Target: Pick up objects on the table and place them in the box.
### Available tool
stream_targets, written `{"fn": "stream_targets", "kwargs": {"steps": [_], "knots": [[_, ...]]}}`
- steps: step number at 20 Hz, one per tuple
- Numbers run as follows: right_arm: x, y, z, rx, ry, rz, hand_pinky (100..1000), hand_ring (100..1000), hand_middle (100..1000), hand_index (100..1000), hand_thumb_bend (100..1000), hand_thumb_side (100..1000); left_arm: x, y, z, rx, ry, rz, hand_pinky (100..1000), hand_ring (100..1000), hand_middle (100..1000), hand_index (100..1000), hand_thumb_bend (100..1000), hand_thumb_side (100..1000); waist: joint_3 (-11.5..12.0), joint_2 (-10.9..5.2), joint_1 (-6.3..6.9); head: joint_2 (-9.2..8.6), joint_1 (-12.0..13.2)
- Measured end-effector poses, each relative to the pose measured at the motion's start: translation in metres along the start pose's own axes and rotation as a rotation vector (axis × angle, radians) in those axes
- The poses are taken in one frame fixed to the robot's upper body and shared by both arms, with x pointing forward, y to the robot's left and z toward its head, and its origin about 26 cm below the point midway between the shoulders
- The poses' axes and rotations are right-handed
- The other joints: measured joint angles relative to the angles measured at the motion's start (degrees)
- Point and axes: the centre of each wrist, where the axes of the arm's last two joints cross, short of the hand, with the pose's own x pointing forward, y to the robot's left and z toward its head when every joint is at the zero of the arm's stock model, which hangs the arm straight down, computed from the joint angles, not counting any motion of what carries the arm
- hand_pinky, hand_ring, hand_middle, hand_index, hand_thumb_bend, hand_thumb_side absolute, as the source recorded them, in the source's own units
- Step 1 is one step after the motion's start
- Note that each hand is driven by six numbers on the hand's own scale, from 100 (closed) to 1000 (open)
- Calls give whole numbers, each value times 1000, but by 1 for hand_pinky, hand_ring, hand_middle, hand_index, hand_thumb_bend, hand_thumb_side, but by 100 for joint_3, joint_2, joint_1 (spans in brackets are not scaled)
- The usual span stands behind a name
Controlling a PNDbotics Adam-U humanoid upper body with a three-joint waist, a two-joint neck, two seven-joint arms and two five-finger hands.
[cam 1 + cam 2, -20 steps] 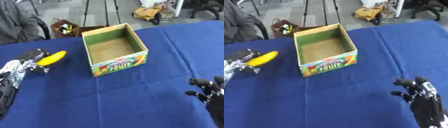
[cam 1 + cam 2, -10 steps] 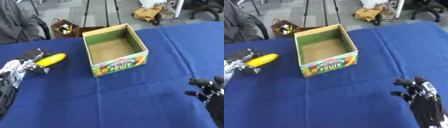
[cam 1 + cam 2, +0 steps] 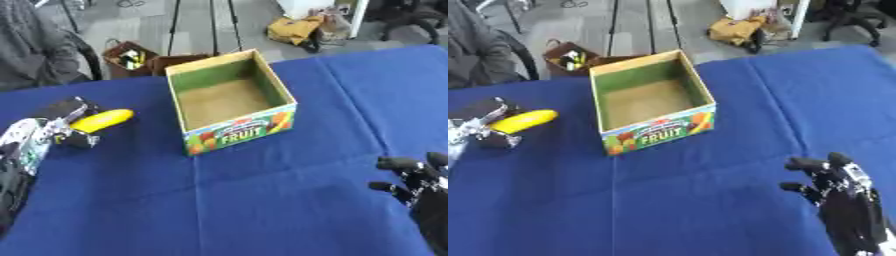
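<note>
Left eye view first: I've got the left hand over at about 9 o'clock, fingers curled round the near end of the banana, so it's holding that. The banana pokes out toward 2 o'clock from the hand, just above or on the blue table, can't really tell which. The box sits a bit up from centre, around 12 o'clock, open top, brown floor inside, green inner walls, "FRUIT" printed on the front panel. Banana and box are near each other but not touching, there's a strip of blue cloth between them. My right hand is way down at 4 o'clock by the edge, fingers spread and relaxed, holding nothing.

Right eye view: same deal, everything slid a little toward 9 o'clock. The right hand shows much better here, black fingers fanned out pointing to about 10 o'clock, nothing in them, well apart from the box. Left hand is mostly cut off at the 9 o'clock edge, only its fingers show around the banana's end. Nothing shows inside the box from this angle either.
</note>
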Motion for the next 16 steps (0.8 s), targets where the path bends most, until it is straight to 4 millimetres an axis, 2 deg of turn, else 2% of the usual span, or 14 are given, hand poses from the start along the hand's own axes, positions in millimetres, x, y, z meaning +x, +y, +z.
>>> {"fn": "stream_targets", "kwargs": {"steps": [16], "knots": [[0,0,0,0,0,-1,699,983,664,712,100,1000,3,7,-1,24,-32,48,811,643,489,786,171,100,2,-32,-2,-35,-17]]}}
